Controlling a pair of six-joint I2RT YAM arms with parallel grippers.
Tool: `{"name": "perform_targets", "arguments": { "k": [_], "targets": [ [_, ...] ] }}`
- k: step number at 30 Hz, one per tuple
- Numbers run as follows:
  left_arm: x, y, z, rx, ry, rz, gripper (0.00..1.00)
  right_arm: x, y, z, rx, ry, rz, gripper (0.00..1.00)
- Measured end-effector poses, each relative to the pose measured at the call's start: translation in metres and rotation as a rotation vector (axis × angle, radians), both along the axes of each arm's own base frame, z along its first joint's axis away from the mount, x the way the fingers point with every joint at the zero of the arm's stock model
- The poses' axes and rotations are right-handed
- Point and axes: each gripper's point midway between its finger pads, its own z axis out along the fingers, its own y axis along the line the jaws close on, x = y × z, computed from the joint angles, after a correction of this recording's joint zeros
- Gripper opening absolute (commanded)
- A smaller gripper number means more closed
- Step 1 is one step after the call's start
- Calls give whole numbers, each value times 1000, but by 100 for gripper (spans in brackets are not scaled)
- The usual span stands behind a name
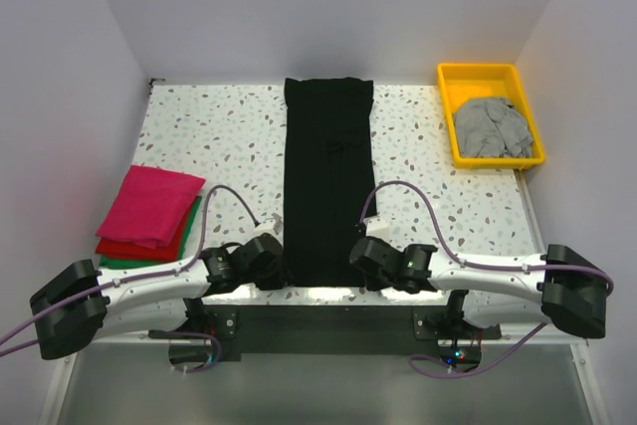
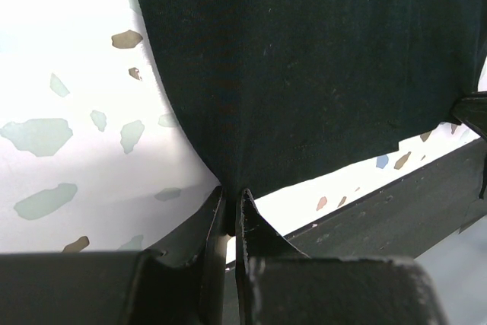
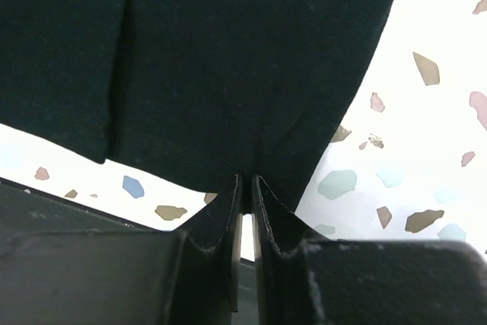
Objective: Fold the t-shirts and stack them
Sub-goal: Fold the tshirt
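Note:
The black t-shirt (image 1: 328, 176) lies as a long narrow strip down the middle of the table, its hem at the near edge. My left gripper (image 1: 282, 264) is shut on the near left corner of that hem; in the left wrist view the black cloth (image 2: 304, 58) runs into the pinched tips (image 2: 232, 202). At the near right corner, my right gripper (image 1: 360, 256) is shut on the hem, and the right wrist view shows the cloth (image 3: 228, 58) caught between its tips (image 3: 247, 186). A magenta t-shirt (image 1: 151, 204) lies folded on top of a red one (image 1: 124, 246) and a green one (image 1: 129, 263) at the left.
A yellow tray (image 1: 478, 74) at the back right holds a crumpled grey t-shirt (image 1: 490, 126). White walls close the table on three sides. The dark mounting bar (image 2: 396, 211) runs along the near edge just in front of the hem.

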Motion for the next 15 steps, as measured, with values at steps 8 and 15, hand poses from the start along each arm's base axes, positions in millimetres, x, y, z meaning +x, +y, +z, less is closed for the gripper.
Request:
{"name": "perform_targets", "arguments": {
  "k": [8, 15],
  "targets": [
    [0, 0, 0, -4, 2, 5, 0, -2, -5, -2, 1, 1, 0, 5],
    [-1, 1, 0, -7, 1, 5, 0, -4, -10, -3, -14, 5, 0, 5]
  ]
}}
